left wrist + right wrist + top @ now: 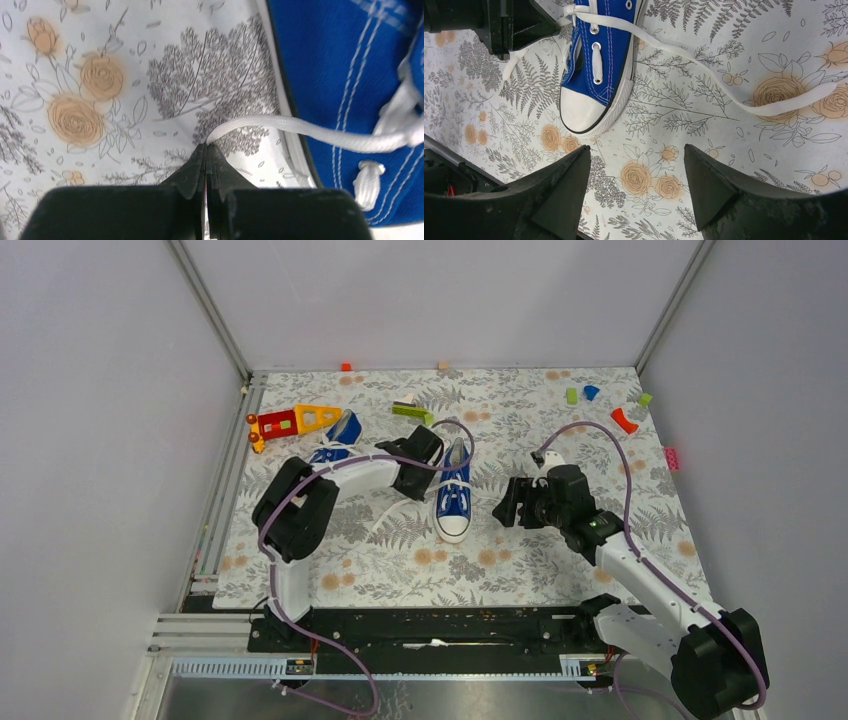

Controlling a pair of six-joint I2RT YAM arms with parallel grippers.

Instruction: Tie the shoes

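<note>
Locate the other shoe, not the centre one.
Top view, far left: the other shoe lies partly behind the left arm, beside the red-orange-yellow toy.

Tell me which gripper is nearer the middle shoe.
Left. The left gripper is shut on the lace beside the shoe; the right gripper stands open, apart, opposite.

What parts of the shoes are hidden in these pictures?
Top view: the far shoe is mostly hidden behind the left arm.
Left wrist view: the middle shoe runs off the right edge.
Right wrist view: its heel is cut by the top edge.
</note>
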